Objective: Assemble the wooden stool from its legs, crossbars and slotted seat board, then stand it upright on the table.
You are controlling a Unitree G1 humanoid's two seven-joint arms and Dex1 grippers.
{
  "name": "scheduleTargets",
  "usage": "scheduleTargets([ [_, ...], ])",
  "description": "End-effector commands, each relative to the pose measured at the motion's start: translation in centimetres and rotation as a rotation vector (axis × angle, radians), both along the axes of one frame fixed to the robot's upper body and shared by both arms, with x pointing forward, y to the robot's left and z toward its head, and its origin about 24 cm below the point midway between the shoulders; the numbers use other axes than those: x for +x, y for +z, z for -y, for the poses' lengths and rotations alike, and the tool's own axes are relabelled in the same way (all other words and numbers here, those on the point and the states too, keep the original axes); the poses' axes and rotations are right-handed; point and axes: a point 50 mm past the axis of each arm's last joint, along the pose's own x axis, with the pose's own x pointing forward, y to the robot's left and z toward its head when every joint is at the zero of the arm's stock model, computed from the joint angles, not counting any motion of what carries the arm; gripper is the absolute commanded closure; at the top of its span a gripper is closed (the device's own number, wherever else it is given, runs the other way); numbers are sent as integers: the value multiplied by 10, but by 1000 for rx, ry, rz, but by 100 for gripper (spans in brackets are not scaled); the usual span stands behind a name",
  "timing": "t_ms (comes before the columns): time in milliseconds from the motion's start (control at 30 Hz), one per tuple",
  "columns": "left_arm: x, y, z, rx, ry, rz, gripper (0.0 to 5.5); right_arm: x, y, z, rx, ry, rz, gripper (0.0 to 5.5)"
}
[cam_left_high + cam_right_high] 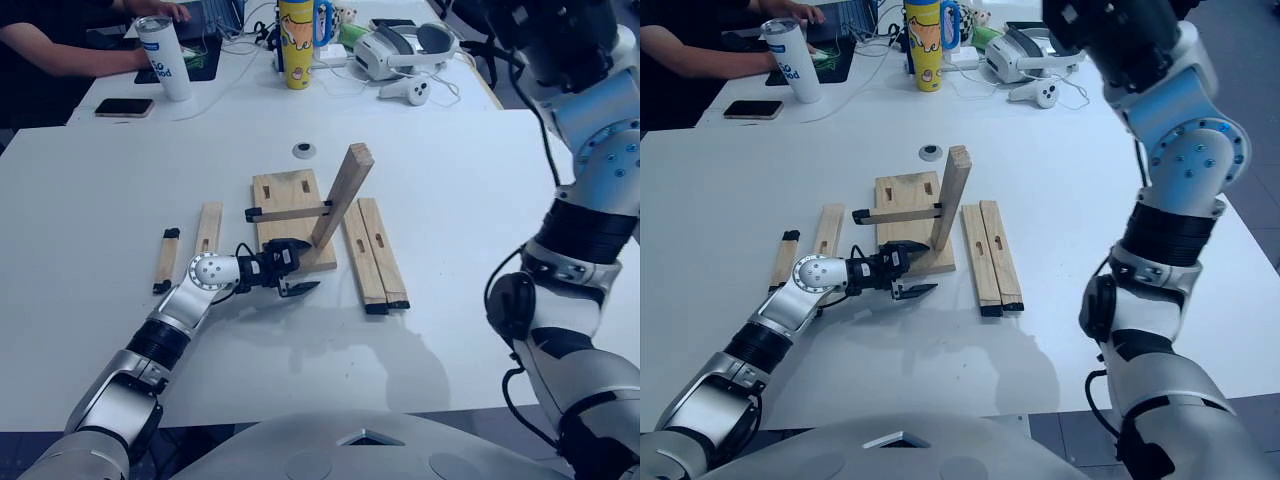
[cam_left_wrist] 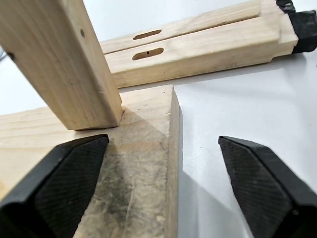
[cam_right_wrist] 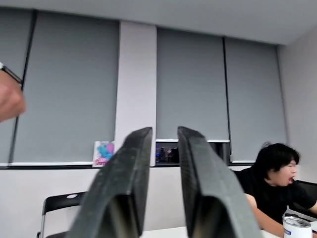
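Note:
The slotted seat board lies flat mid-table. One leg stands in it, leaning, and a black-tipped crossbar sticks out sideways from that leg. Two slotted legs lie side by side just right of the board. Left of the board lie a leg and a shorter crossbar. My left gripper is open at the board's near edge, and the board's corner sits between its fingers. My right gripper is raised high and points at the room's wall, its fingers nearly together with nothing between them.
A small round black-and-white object lies just behind the board. The far table holds a tumbler, a phone, a yellow mug, a headset and a controller. A person's arms rest there at the back left.

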Motion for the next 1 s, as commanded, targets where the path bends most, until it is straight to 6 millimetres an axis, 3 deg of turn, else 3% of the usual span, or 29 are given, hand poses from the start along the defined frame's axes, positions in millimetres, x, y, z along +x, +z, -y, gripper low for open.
scheduleTargets([
  [33,-29,-52,-31,217,47,-240,141,4,-130,-37,-332,-22,-435,518],
  [100,-27,-50,-29,213,42,-236,141,-5,-183,-35,-464,-63,-608,548],
  [133,-27,-50,-29,211,42,-235,141,-9,-193,-32,-486,-65,-635,550],
  [167,-26,-49,-29,210,42,-234,141,-8,-190,-28,-447,-76,-628,550],
  [200,-27,-50,-30,209,45,-235,141,-6,-180,-26,-398,-73,-596,550],
  [367,-31,-56,-31,209,63,-247,141,9,-77,-1,1,-72,-279,550],
  [433,-31,-57,-30,207,62,-249,141,13,-56,16,93,-153,-242,550],
  [500,-33,-57,-31,204,66,-249,141,21,-55,35,132,-303,-290,550],
  [600,-35,-57,-32,196,74,-242,141,24,-87,56,30,-518,-414,550],
  [667,-35,-54,-31,175,76,-229,141,17,-134,61,-210,-692,-527,550],
  [733,-36,-51,-30,146,77,-205,141,-3,-183,62,-465,-762,-678,550],
  [800,-38,-50,-29,128,78,-205,141,-29,-213,58,-581,-765,-748,550],
  [867,-42,-51,-30,131,77,-218,141,-48,-222,49,-644,-726,-745,550],
  [1000,-47,-53,-32,138,84,-233,141,-67,-215,25,-657,-627,-737,499],
])
